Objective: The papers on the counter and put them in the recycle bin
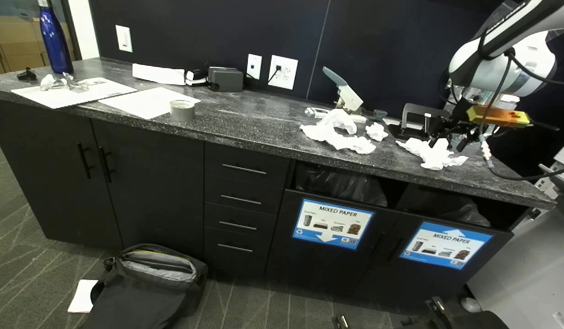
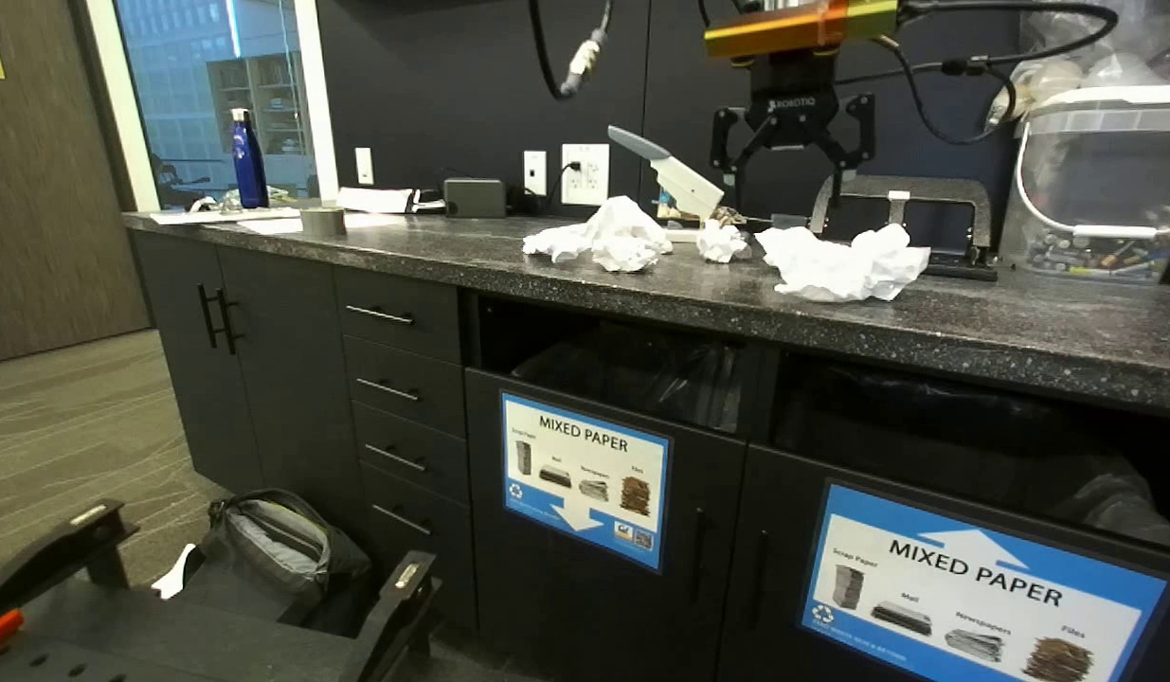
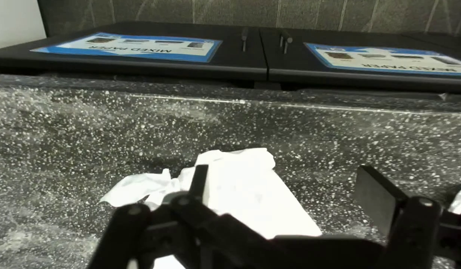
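Hovers over the counter (image 2: 1039, 317) with jaws apart above crumpled paper (image 2: 836, 270), likely light, soft and tearable, best pinched across its raised bunch (image 2: 891, 246).

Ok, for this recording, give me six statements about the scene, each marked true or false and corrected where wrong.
1. Crumpled papers lie on the counter. True.
2. The hand is closed tight. False: it is open and holds nothing.
3. The blue bottle lies on its side. False: it stands upright.
4. Both blue-and-white signs read MIXED PAPER. True.
5. The open bag sits on the counter. False: it is on the floor.
6. A grey roll stands near a flat white sheet. True.
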